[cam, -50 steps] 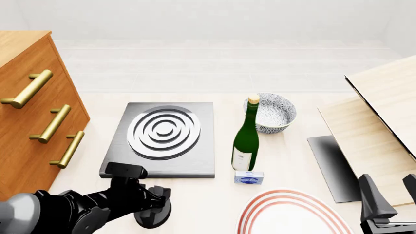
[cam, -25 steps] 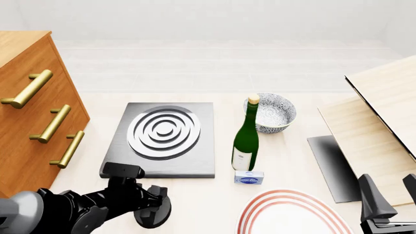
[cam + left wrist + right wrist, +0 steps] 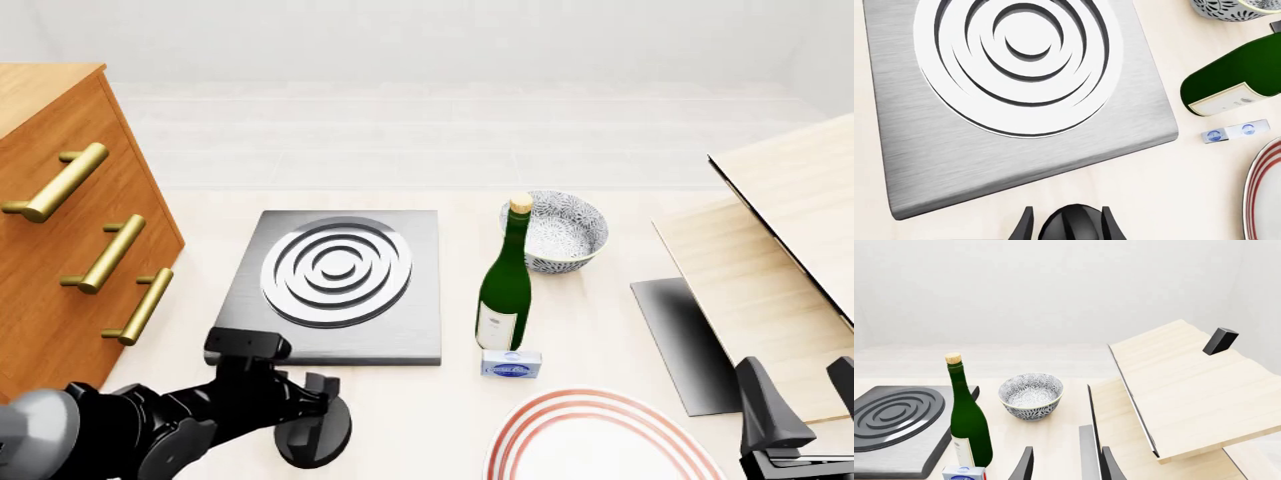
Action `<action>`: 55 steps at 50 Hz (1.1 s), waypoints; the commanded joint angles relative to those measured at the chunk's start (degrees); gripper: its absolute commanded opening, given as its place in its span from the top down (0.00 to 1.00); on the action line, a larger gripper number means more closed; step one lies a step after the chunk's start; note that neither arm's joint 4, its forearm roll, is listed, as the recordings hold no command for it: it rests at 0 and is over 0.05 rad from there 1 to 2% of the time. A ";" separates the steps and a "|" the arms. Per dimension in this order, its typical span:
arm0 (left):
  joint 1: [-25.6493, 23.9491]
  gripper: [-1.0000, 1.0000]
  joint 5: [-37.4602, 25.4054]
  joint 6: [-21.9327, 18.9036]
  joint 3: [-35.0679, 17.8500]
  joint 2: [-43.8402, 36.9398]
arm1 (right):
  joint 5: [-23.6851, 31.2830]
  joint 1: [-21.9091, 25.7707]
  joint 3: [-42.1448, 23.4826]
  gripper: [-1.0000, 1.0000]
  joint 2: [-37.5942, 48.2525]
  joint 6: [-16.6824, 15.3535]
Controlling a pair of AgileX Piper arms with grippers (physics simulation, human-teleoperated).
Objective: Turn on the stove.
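On the pale table [image 3: 441,400], the stove [image 3: 334,285] lies ahead of our left gripper [image 3: 1067,226], whose 2 fingers are open at the black knob [image 3: 1073,227]. We should close them squarely on it and twist steadily. Our right gripper [image 3: 1064,462] rests spread, empty.

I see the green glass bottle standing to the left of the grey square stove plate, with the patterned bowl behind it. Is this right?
Not quite. The green glass bottle stands to the right of the grey square stove plate, not to the left. The front view shows this. The patterned bowl is indeed just behind the bottle.
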State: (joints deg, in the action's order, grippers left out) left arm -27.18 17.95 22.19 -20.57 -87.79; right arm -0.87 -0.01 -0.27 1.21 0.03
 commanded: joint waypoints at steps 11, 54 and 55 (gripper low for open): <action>9.44 0.00 -3.48 -10.49 1.36 4.26 | 0.00 0.00 0.00 0.00 0.00 0.01; 11.30 0.00 -18.93 -12.87 3.55 29.81 | 0.01 0.00 0.00 0.00 -0.03 -0.01; 11.26 0.00 -19.29 -12.69 3.60 30.61 | 0.03 -0.01 0.00 0.00 -0.06 -0.02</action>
State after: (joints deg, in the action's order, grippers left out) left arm -16.05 3.00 9.83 -17.70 -64.93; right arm -0.87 -0.01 -0.27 1.20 0.03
